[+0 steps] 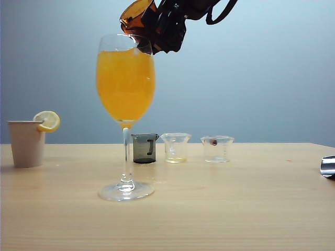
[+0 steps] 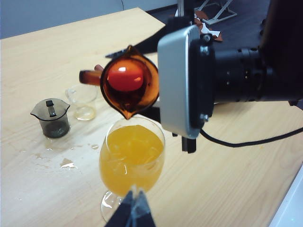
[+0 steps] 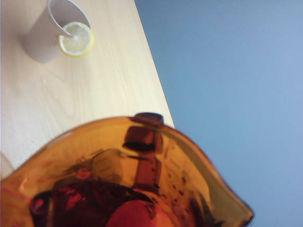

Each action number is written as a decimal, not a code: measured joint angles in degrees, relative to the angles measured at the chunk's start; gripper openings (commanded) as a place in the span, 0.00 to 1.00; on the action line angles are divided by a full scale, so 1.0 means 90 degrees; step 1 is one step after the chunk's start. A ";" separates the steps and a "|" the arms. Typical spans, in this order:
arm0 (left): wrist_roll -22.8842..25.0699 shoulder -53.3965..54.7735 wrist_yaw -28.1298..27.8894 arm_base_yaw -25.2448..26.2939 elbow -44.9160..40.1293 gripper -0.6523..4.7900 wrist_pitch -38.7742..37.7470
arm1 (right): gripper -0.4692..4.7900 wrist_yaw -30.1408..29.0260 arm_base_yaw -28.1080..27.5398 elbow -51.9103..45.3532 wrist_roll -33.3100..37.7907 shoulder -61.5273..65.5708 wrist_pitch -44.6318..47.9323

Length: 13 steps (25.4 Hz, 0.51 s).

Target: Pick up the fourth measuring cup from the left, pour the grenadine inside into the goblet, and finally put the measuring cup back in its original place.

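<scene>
Currently the right gripper (image 1: 157, 34), clamping the fourth measuring cup (image 1: 135, 15), is tipping it over the goblet (image 1: 125, 83) rim, grenadine (image 2: 124, 77) pooling inside, return outstanding; left gripper (image 2: 132, 213) is idling nearby, fingers seemingly together.

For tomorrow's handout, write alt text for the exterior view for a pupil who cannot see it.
The right gripper tips the red-brown measuring cup over the goblet of orange drink. Behind it on the wooden table stand three small cups, with a paper cup bearing a lemon slice at the far left.
</scene>
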 measured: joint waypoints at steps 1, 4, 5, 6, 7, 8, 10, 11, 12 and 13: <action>0.0000 0.0000 -0.0002 0.0000 0.0000 0.11 -0.0010 | 0.13 0.0022 0.0000 0.0000 -0.0063 0.0000 0.0010; 0.0000 0.0000 -0.0002 0.0000 0.0000 0.11 -0.0027 | 0.13 0.0029 0.0000 0.0000 -0.0243 0.0000 0.0015; 0.0000 0.0000 -0.0002 0.0000 0.0000 0.11 -0.0029 | 0.13 0.0029 0.0000 0.0000 -0.0265 0.0000 0.0017; 0.0000 0.0000 -0.0002 0.0000 0.0000 0.11 -0.0027 | 0.13 0.0027 0.0000 0.0000 -0.0279 0.0000 0.0019; 0.0000 0.0000 -0.0002 0.0000 0.0000 0.11 -0.0027 | 0.13 0.0027 0.0000 0.0000 -0.0284 0.0000 0.0019; 0.0000 0.0000 -0.0002 0.0000 0.0000 0.11 -0.0027 | 0.13 0.0027 0.0000 0.0000 -0.0289 0.0000 0.0019; 0.0000 0.0000 -0.0002 0.0000 0.0000 0.11 -0.0027 | 0.13 0.0049 0.0039 0.0000 -0.0396 0.0002 0.0019; 0.0000 0.0000 -0.0002 0.0000 0.0000 0.11 -0.0027 | 0.13 0.0066 0.0063 0.0000 -0.0510 0.0005 0.0022; 0.0000 0.0000 -0.0002 0.0000 0.0000 0.11 -0.0029 | 0.13 0.0075 0.0078 0.0000 -0.0619 0.0010 0.0022; 0.0000 0.0000 -0.0002 0.0000 0.0000 0.11 -0.0027 | 0.13 0.0100 0.0119 0.0000 -0.0755 0.0022 0.0029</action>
